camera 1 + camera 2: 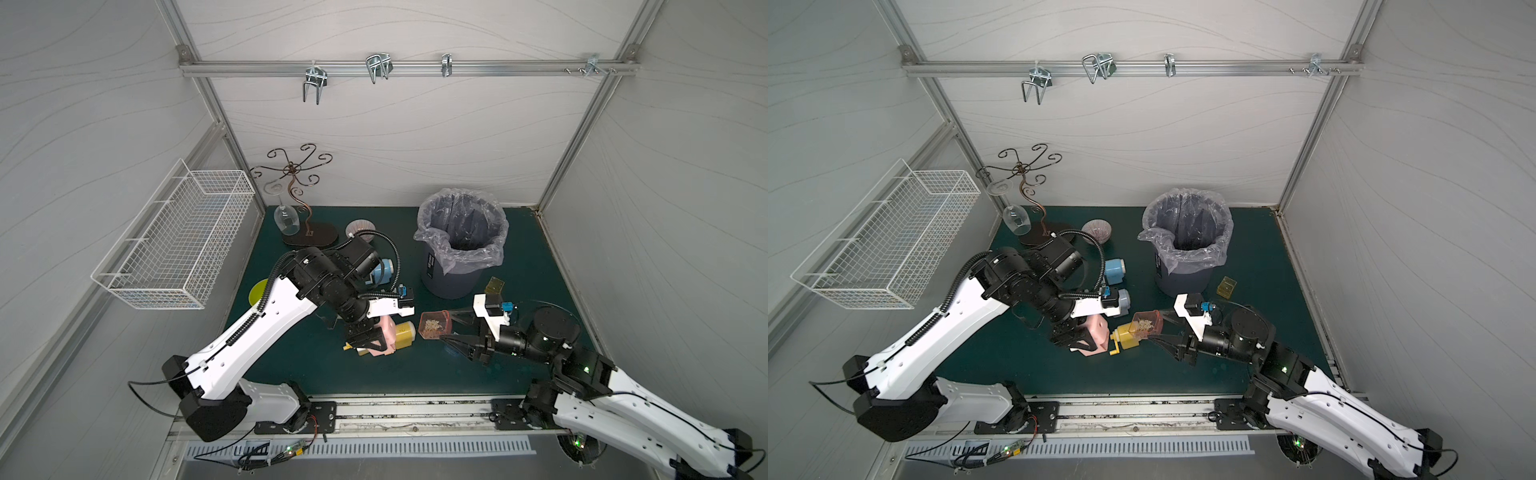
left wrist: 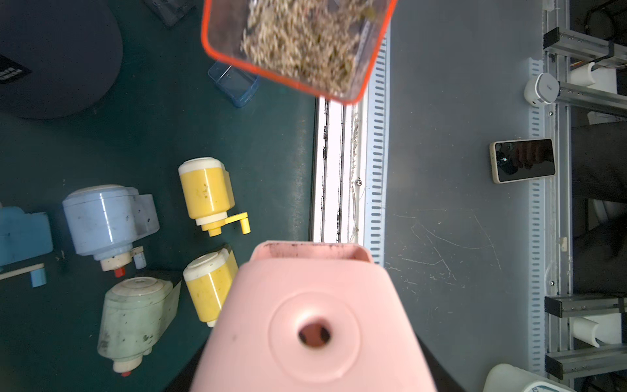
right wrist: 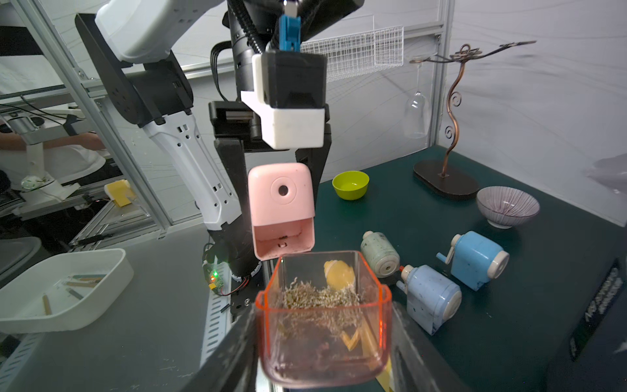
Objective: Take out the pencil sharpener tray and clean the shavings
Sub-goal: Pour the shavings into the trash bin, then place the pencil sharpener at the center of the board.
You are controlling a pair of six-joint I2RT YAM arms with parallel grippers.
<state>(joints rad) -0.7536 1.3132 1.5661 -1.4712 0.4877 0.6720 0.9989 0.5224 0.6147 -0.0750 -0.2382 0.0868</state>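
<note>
Now L jaws clamp the pink sharpener (image 3: pixel 280 203), slot empty. R jaws grip the tray (image 3: pixel 384 325) just in front, apart; shavings (image 3: pixel 315 300) inside.

You've got it out, loaded.
Clear orange-rimmed plastic tray (image 3: pixel 324 325) upright, tan wood shavings (image 3: pixel 315 300) clumped inside; pink plastic pencil sharpener (image 3: pixel 280 210) just beside, slot open.

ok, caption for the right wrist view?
Right gripper holds orange tray of shavings, out of the pink sharpener in left gripper.
</note>
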